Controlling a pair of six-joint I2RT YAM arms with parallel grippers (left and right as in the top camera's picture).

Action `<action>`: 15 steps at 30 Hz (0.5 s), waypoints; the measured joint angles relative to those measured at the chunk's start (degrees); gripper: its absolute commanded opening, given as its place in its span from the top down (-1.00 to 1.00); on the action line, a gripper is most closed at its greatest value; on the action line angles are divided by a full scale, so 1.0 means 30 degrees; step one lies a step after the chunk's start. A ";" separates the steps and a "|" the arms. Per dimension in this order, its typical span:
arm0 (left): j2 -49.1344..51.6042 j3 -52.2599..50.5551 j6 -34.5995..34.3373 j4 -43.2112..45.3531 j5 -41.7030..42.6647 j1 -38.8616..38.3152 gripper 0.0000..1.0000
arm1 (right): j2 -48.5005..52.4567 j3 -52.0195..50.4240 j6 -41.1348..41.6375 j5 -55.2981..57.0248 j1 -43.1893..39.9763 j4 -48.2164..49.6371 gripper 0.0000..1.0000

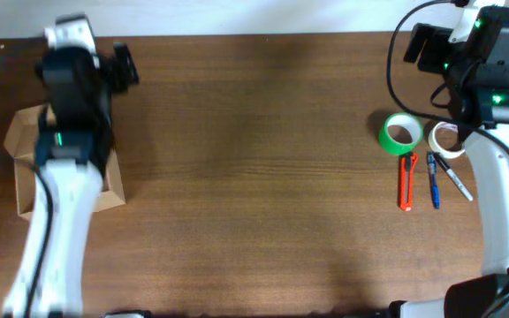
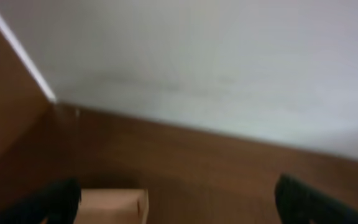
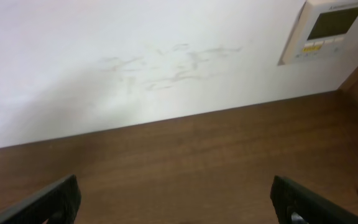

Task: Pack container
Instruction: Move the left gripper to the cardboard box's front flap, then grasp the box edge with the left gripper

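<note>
We hold our left pincer [image 2: 179,202] and right pincer [image 3: 179,202] wide open and empty, ready, we judge, to carry the green tape roll [image 1: 385,137] at the frame's right into the box [image 1: 23,141] at its left edge.

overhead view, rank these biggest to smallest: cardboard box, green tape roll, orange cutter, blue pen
1. cardboard box, largest, though partly hidden
2. green tape roll and orange cutter: too close to rank, the roll is wider and the cutter longer
3. blue pen, smallest
</note>
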 measured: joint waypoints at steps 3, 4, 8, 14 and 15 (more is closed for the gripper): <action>0.2965 0.3395 0.0022 -0.1945 0.1596 0.1042 -1.00 | 0.0015 0.0168 0.0029 -0.0138 -0.0699 -0.1107 -0.98; 0.3759 0.4211 0.0015 -0.2361 0.2135 0.1384 -1.00 | 0.0015 0.0219 0.0291 -0.0211 -0.1195 -0.1661 -0.99; 0.5668 0.5362 0.0007 -0.2914 0.3672 0.2339 -1.00 | 0.0051 0.0277 0.1392 -0.0561 -0.4656 -0.3577 -0.98; 0.6229 0.5435 0.0007 -0.4728 0.5107 0.2353 -1.00 | 0.0087 0.0277 0.2630 -0.1508 -1.0397 -0.5967 -0.98; 0.6229 0.5457 0.0007 -0.5136 0.5319 0.2331 -1.00 | 0.0109 0.0284 0.2805 -0.1596 -1.0907 -0.6171 -0.98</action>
